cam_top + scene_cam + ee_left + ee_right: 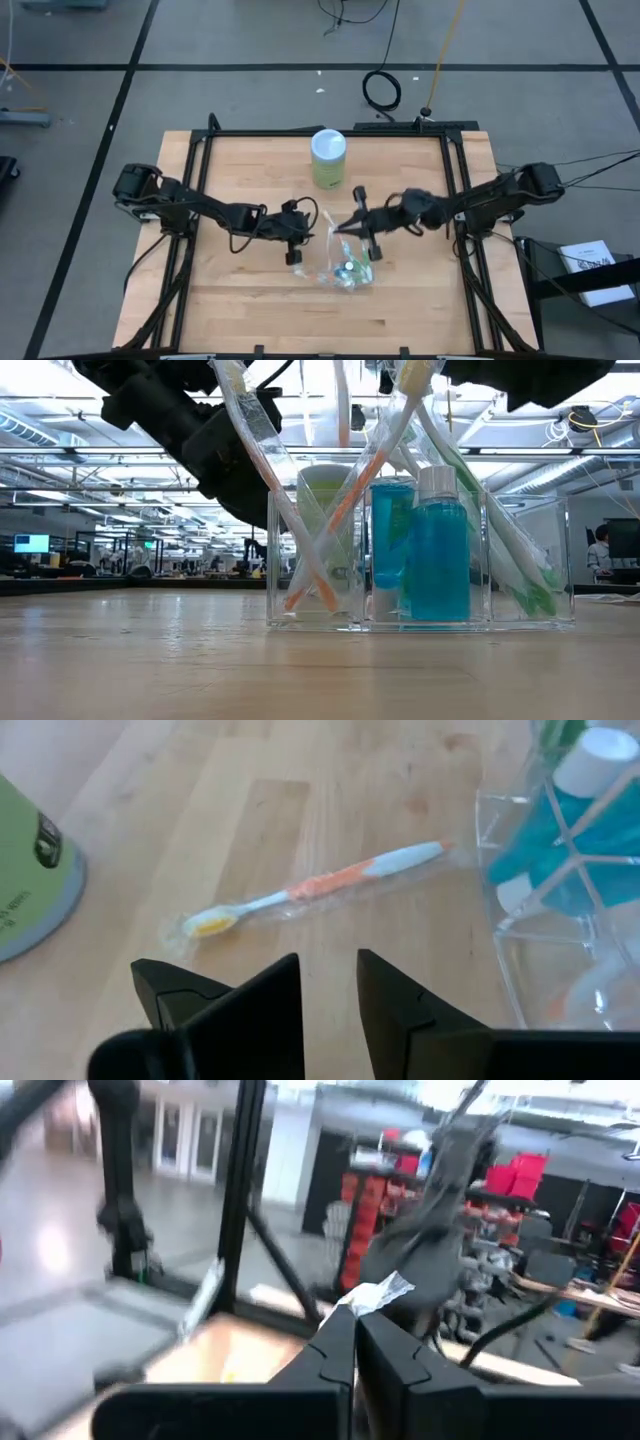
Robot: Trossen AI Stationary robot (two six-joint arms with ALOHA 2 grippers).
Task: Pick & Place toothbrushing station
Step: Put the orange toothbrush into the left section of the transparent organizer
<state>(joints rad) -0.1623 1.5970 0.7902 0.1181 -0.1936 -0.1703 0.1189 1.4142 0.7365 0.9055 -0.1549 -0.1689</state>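
Clear acrylic organizer (345, 272) with three bays, standing near the middle of the wooden table (240, 300).

Left of the organizer: left gripper (295, 255) just beside its wall, low over the wood, arm stretched in from the table's left side. Fingers drawn almost together with a slim gap, gripping nothing.

Above the organizer's far rim: right gripper (350, 228), arm slanting in from the table's right side. Fingers clenched on the crinkled end of a wrapped toothbrush (385, 1292).

Inside the organizer:
- Crossed wrapped brushes in one end bay, among them an orange-handled toothbrush (345, 500) leaning steeply.
- A blue mouthwash bottle (438, 550) with a white cap, upright in the middle bay.
- A green brush tilted in the other end bay.

From the left wrist, the orange-handled brush meets the organizer's corner, head pointing away; leaning or lying, cannot tell.

Behind the organizer, well apart: green cup (328, 158), upright. Bare wood left of, right of and in front of the organizer, out to the table's dark frame.
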